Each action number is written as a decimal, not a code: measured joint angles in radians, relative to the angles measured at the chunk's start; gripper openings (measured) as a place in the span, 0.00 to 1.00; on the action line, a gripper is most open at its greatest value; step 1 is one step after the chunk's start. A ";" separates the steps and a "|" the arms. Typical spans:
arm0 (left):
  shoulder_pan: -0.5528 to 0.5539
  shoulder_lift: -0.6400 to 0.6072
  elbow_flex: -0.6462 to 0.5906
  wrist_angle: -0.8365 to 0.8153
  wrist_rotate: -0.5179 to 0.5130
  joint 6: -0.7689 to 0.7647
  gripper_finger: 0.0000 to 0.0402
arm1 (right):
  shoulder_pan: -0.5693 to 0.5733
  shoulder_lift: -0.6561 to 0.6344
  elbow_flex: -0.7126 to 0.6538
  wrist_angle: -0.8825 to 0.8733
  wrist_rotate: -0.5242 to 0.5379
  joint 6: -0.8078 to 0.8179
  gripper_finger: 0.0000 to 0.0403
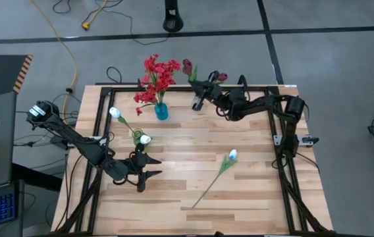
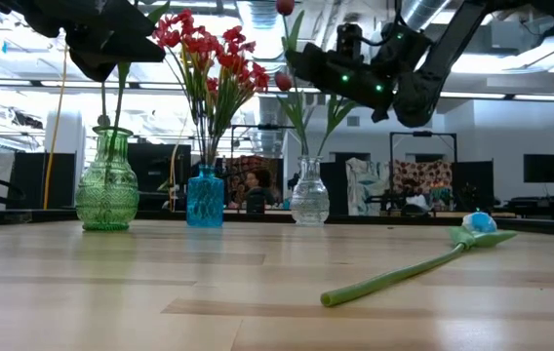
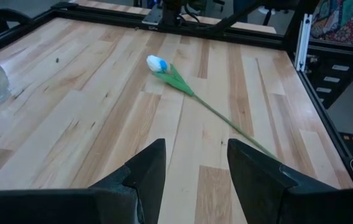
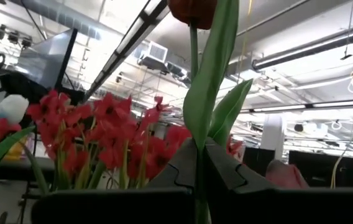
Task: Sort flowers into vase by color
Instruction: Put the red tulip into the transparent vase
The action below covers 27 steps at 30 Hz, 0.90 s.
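My right gripper (image 1: 198, 85) is at the table's far edge, shut on a dark maroon tulip (image 1: 187, 66) with long green leaves. It stands above a clear vase (image 2: 309, 192). A second maroon tulip (image 1: 221, 77) shows beside that arm. Red flowers (image 1: 157, 76) stand in a blue vase (image 1: 161, 110). Two white tulips (image 1: 115, 112) stand in a green vase (image 2: 106, 180). One more white tulip (image 1: 232, 156) lies flat on the table, its stem running toward the near edge. My left gripper (image 3: 192, 152) hangs open over the near left part, touching nothing. My right gripper pinches the maroon tulip's stem (image 4: 196, 140) between its two fingers, below the bloom, where the leaves branch off. The fingers slant upward and lie across the stem. The tulip stands upright with its bloom (image 2: 284, 7) above the fingers. Whether its lower end reaches the clear vase I cannot tell.
The three vases stand in a row near the far edge, with black frame rails (image 1: 253, 89) around the table. The lying tulip's stem (image 3: 226, 121) crosses the middle right of the wooden top (image 1: 174, 191).
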 joint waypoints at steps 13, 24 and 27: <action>0.000 0.000 0.000 0.000 -0.001 -0.001 0.40 | -0.021 -0.001 0.000 -0.117 0.002 0.000 0.12; 0.000 0.000 0.000 0.000 -0.001 -0.001 0.40 | -0.021 -0.001 0.000 -0.124 0.002 -0.045 0.13; 0.000 0.000 0.000 0.000 -0.001 -0.001 0.40 | -0.019 -0.001 0.000 -0.124 0.026 -0.105 0.14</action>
